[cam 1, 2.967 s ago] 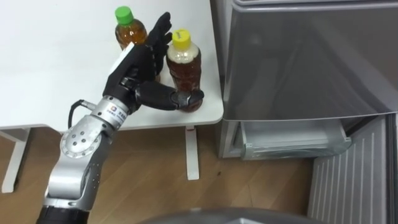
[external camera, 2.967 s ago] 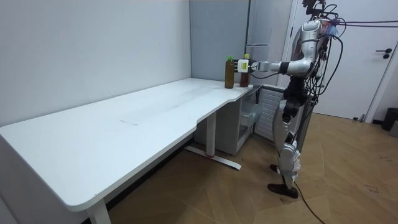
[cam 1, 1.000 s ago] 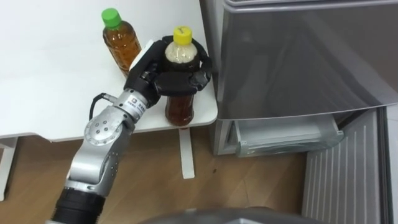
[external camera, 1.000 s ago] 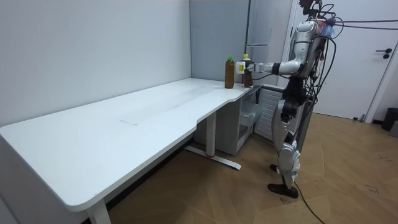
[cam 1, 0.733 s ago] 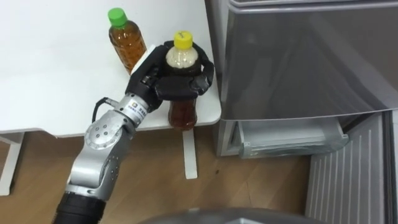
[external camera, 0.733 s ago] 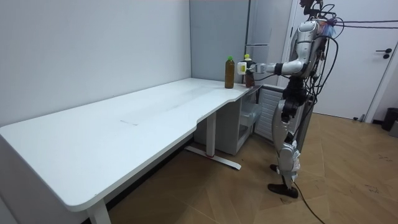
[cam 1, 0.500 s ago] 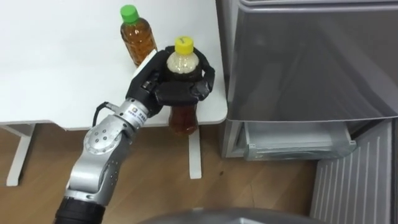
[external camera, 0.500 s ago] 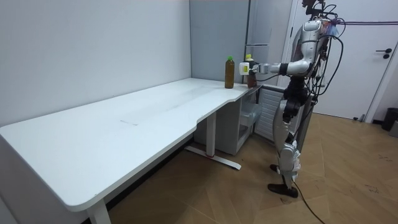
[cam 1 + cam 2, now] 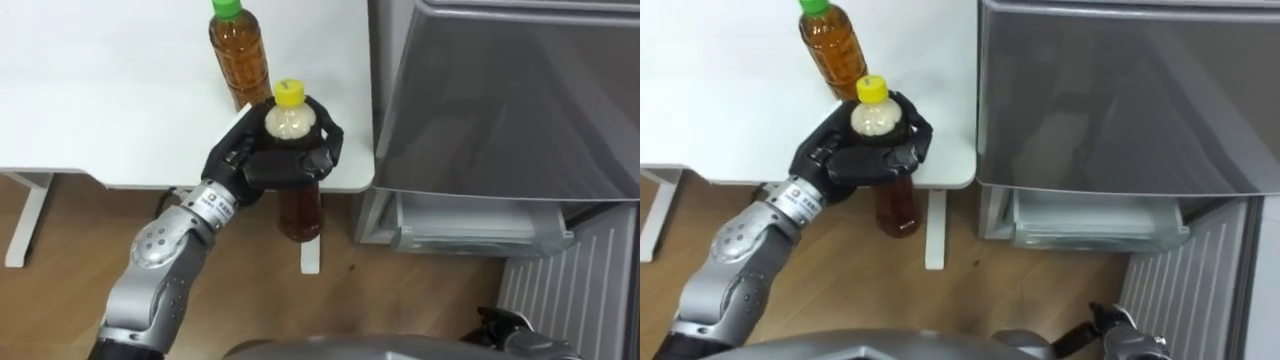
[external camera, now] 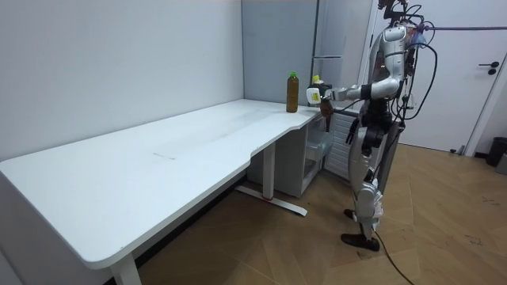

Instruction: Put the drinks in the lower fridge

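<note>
My left hand is curled round the shoulder of the upright bottle, holding it just past the table edge, with the lower fridge drawer below to its right.

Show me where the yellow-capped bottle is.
The yellow-capped bottle is in the left hand at the table corner, left of the fridge, near the green-capped bottle.
</note>
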Available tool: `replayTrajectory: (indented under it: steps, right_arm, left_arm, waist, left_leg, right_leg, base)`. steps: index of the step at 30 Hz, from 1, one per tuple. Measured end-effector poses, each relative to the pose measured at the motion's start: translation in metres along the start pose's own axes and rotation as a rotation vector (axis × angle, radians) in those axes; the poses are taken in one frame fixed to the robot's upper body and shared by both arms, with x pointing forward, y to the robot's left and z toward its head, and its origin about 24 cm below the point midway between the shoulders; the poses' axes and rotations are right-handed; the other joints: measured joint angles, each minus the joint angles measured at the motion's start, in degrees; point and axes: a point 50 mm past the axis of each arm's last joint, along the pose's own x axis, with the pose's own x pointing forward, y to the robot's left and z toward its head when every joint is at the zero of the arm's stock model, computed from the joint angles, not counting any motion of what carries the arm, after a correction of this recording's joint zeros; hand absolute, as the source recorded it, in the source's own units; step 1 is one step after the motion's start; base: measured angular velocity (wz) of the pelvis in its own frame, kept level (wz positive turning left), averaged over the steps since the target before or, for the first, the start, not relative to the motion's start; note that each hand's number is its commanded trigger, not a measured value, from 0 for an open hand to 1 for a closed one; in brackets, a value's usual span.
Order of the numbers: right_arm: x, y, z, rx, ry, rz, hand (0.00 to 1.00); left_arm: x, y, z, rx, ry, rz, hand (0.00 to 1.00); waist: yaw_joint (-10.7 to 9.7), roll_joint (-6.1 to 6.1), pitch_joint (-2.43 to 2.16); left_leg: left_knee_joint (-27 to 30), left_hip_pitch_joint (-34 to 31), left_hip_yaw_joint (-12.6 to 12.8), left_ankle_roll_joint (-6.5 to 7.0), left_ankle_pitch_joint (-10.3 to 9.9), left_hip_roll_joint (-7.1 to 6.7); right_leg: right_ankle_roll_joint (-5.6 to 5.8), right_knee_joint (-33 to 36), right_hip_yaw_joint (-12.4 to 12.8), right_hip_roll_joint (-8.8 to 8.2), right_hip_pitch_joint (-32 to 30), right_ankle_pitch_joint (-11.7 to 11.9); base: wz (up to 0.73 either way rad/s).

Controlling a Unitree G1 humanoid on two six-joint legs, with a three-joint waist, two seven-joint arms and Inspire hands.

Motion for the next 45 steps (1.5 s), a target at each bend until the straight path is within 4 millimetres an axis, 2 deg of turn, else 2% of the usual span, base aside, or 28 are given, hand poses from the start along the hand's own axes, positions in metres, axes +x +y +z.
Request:
replayTrajectory:
  steps: [4, 9, 12, 19, 21, 24, 28, 36, 43, 45]
  right_arm:
    - [0.0, 0.001, 0.008, -0.013, -0.038, 0.004, 0.0]
    - [-0.003, 0.02, 0.043, 0.028, -0.214, 0.11, 0.0]
    - [-0.005, 0.03, 0.052, 0.027, -0.247, 0.19, 0.0]
    - [-0.01, 0.036, 0.065, -0.01, -0.307, 0.319, 0.0]
    - [-0.014, 0.039, 0.076, -0.033, -0.357, 0.368, 0.0]
    - [-0.021, 0.044, 0.087, -0.083, -0.421, 0.441, 0.0]
    - [-0.029, 0.055, 0.093, -0.133, -0.459, 0.542, 0.0]
    - [-0.047, 0.067, 0.11, -0.228, -0.554, 0.715, 0.0]
    - [-0.06, 0.069, 0.121, -0.286, -0.624, 0.774, 0.0]
    - [-0.07, 0.072, 0.128, -0.33, -0.676, 0.812, 0.0]
  left_arm:
    - [0.0, -0.002, 0.0, -0.003, -0.002, -0.023, 1.0]
    - [0.0, -0.004, 0.0, -0.006, -0.003, -0.056, 1.0]
    - [0.0, -0.003, -0.002, -0.005, 0.004, -0.053, 1.0]
    - [-0.002, -0.001, -0.001, -0.001, 0.006, -0.047, 1.0]
    - [-0.002, -0.001, -0.001, 0.0, 0.005, -0.05, 1.0]
    - [-0.002, -0.002, -0.004, -0.004, 0.015, -0.068, 1.0]
    - [-0.004, -0.002, -0.007, -0.01, 0.026, -0.085, 1.0]
    - [-0.004, -0.003, -0.011, 0.009, 0.056, -0.094, 1.0]
    - [-0.004, -0.003, -0.011, 0.017, 0.063, -0.105, 1.0]
    - [-0.004, -0.005, -0.012, 0.033, 0.074, -0.114, 1.0]
  waist:
    - [0.25, -0.17, 0.07]
    - [0.29, -0.19, 0.03]
    - [0.68, 0.05, -0.13]
    - [1.32, -0.1, -0.18]
    - [1.63, -0.24, -0.34]
    - [2.01, -0.29, -0.36]
    - [2.05, -0.27, -0.35]
    - [2.04, -0.88, 0.02]
    - [2.13, -1.0, 0.09]
    - [2.26, -0.95, 0.1]
  left_leg:
    - [-0.04, 0.08, 0.04, 0.0, 0.0, 0.0]
    - [0.07, 0.06, 0.05, 0.0, 0.0, 0.08]
    - [0.19, 0.09, 0.11, 0.0, 0.0, 0.07]
    - [1.16, -0.17, 0.16, 0.01, -0.01, -0.02]
    - [1.91, -1.03, 0.25, 0.01, -0.01, 0.0]
    - [2.14, -1.01, 0.23, 0.01, -0.01, 0.06]
    - [2.15, -0.87, 0.18, 0.01, -0.01, 0.06]
    - [2.13, -0.78, 0.2, 0.02, -0.01, 0.0]
    - [2.14, -0.95, 0.46, 0.02, -0.01, 0.01]
    - [2.21, -1.61, 0.57, 0.02, -0.01, 0.04]
  right_leg:
    - [0.0, 0.0, 0.32, -0.17, 0.0, 0.0]
    - [0.01, 0.0, 0.15, -0.21, 0.01, 0.01]
    - [0.0, 0.24, 0.13, -0.16, 0.05, 0.01]
    - [0.0, 1.14, 0.36, -0.6, -0.11, 0.01]
    - [-0.01, 1.25, 0.8, -0.57, -0.79, 0.01]
    - [-0.12, 1.29, 0.83, -0.5, -0.69, 0.15]
    - [-0.13, 1.69, 0.89, -0.57, -0.72, 0.15]
    - [-0.13, 1.94, 1.0, -0.66, -0.95, 0.1]
    - [-0.13, 1.98, 1.0, -0.7, -1.33, 0.11]
    - [-0.13, 2.14, 1.05, -0.71, -2.07, 0.11]
  base:
    - [-0.04]
    - [0.01]
    - [0.01]
    - [0.0]
    - [0.0]
    - [0.0]
    - [0.0]
    - [0.0]
    - [0.0]
    - [0.0]
